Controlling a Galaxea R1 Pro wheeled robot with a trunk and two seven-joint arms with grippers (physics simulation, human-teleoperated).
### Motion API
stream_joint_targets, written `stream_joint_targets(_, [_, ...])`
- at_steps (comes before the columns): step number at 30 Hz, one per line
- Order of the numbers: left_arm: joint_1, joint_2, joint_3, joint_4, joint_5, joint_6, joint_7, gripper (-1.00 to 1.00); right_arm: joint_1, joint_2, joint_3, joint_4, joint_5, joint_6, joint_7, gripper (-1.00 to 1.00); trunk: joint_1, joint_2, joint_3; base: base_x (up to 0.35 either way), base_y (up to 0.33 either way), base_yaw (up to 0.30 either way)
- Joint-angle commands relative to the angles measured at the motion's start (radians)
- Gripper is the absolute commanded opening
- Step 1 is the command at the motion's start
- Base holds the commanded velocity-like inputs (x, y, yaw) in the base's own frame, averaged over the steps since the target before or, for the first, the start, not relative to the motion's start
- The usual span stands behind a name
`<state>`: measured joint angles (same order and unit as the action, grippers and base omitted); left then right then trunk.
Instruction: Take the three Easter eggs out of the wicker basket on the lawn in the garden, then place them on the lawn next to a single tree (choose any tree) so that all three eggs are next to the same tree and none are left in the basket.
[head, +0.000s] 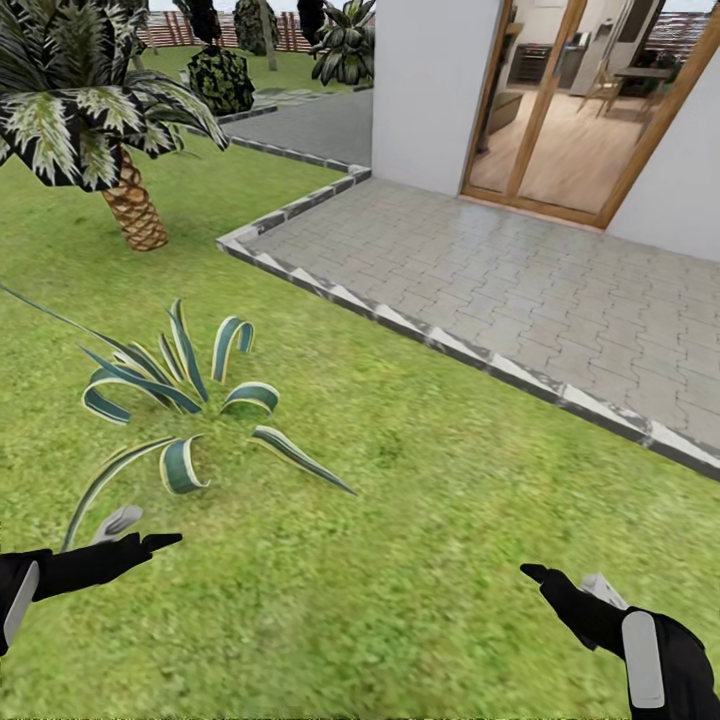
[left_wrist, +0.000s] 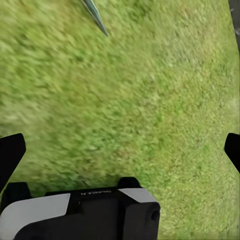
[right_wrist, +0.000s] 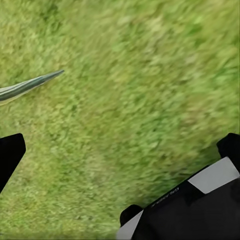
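Both pincers, left (head: 140, 530) and right (head: 560, 580), are held wide and empty over the lawn (head: 400, 520) by a striped plant (head: 185, 400), while the eggs, judged light, smooth and best gripped across the middle, are not yet reached.

You have the lawn (head: 420, 560) under you: flat, bright green, mottled grass running from the near foreground to the far slatted fence. Rooted directly in it, to your left, stands a striped agave-like plant (head: 185, 400) with long green-and-cream leaves fanning outward; one leaf tip (left_wrist: 95, 15) crosses the grass in the left wrist view, the same one in the right wrist view. Farther left, a small palm (head: 130, 205) with a scaly brown trunk rises from the turf. A grey stone kerb (head: 400, 320) bounds the grass on your right, touching a paved patio (head: 520, 280).
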<state>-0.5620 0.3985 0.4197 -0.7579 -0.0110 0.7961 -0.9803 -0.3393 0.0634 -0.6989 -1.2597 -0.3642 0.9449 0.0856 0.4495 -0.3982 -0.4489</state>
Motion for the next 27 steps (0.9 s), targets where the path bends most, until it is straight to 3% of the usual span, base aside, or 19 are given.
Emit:
stream_joint_targets(1, [-0.001, 0.0, 0.002, 0.0, -0.001, 0.008, -0.004, 1.0, -0.001, 0.001, -0.004, -0.001, 0.008, 0.005, 0.008, 1.0, 0.0, -0.002, -0.003, 0.0, 0.146, 0.0])
stream_joint_targets(12, [-0.001, 0.0, 0.002, 0.0, -0.001, 0.008, -0.005, 1.0, -0.001, 0.001, -0.005, 0.037, 0.019, 0.003, 0.004, 1.0, 0.0, -0.002, -0.021, 0.0, 0.04, 0.0])
stream_joint_targets(27, [-0.001, 0.001, 0.002, 0.0, -0.001, 0.008, -0.006, 1.0, -0.001, 0.0, -0.003, 0.067, 0.021, -0.019, 0.002, 1.0, 0.0, -0.002, -0.046, 0.041, 0.136, 0.0])
